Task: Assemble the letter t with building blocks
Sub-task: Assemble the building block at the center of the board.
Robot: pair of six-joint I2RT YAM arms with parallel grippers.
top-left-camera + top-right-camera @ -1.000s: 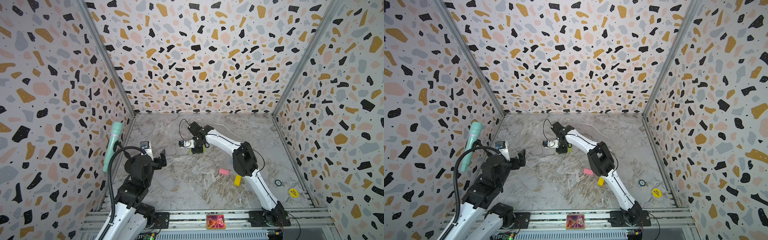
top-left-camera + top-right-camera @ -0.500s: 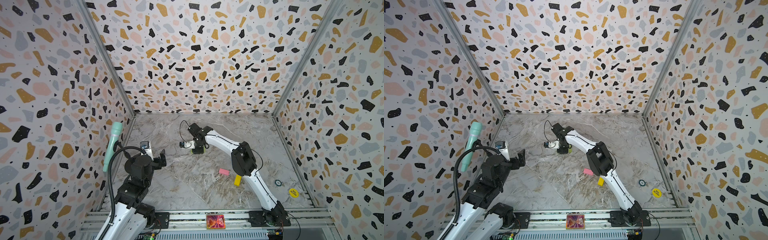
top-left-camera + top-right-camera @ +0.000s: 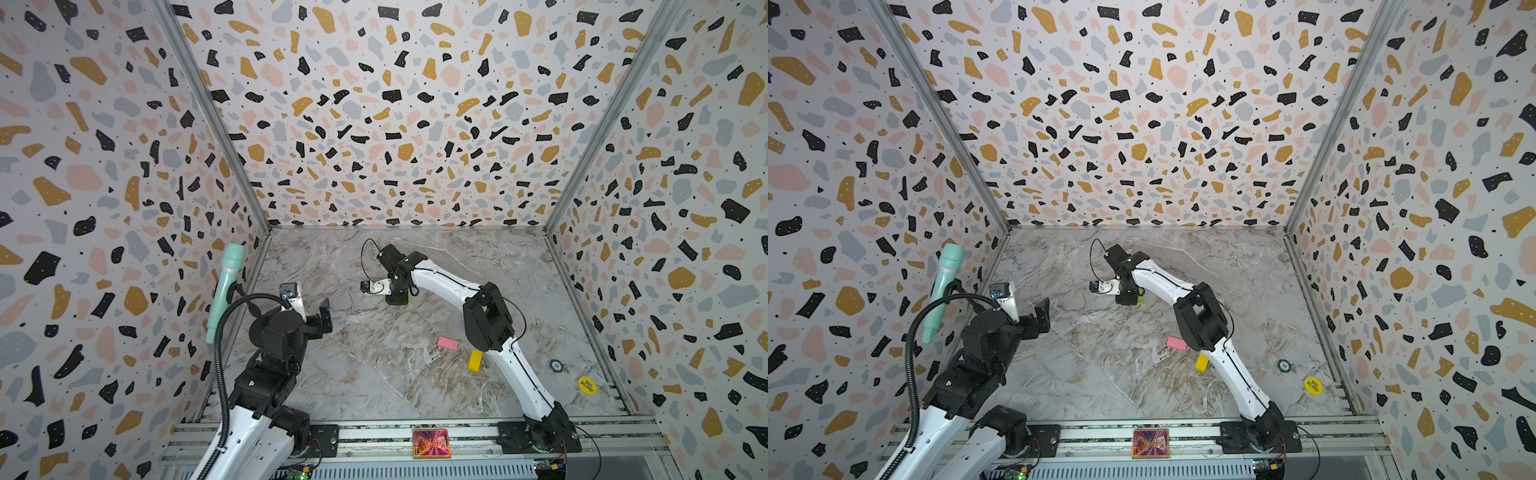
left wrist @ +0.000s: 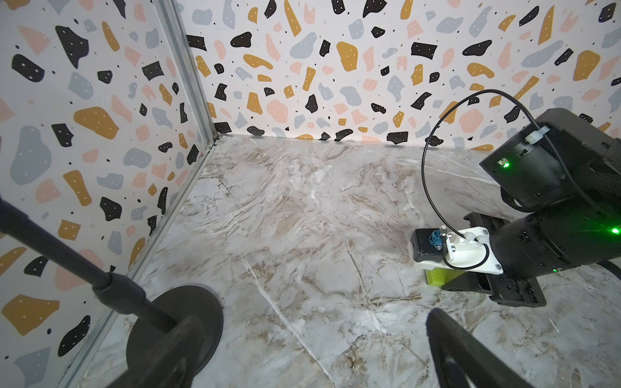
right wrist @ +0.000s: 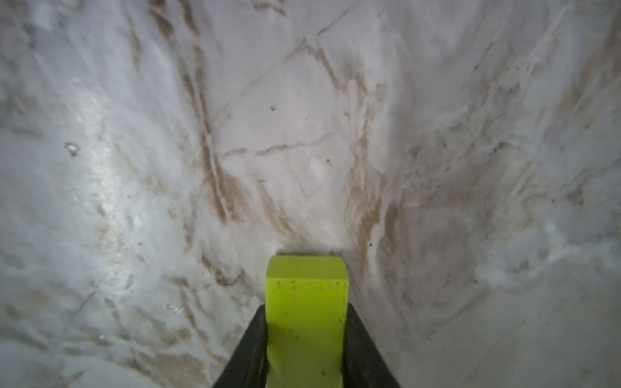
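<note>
**Toward the back middle of the marble floor: lime green brick clamped, ready to be set down**

Shows, in both top views, the right arm stretched far out over the marble floor (image 3: pixel 374 374), with the right gripper (image 3: pixel 397 297) pointing down and closed tight on a lime green brick (image 3: pixel 1140 300). From the right wrist, shows the same lime green brick (image 5: pixel 307 285) pinched between two dark fingers (image 5: pixel 364 352), free end poking out low over the floor (touching or just above, impossible to tell).

Shows the left gripper (image 3: pixel 323 318) raised near the left wall, jaws apart and empty, well apart from the work.

Also shows a pink brick (image 3: pixel 448 343) and a yellow brick (image 3: pixel 475 360) lying flat near each other beside the right arm's elbow, nearer the front. No other bricks in sight, and no part of the letter t laid down yet.

Judged as the placing of a first crossbar piece. To do it well:

- Lower gently until fully at rest on the floor.
- Keep the long side square to the back wall.
- Part the jaws slowly, then lift straight up, to avoid dragging or tipping so small a piece.
- Choose a spot with free floor on both sides for the rest of the crossbar, and toward the front for the stem.

Likely risk: clinging to one finger on release and twisting out of line.
</note>
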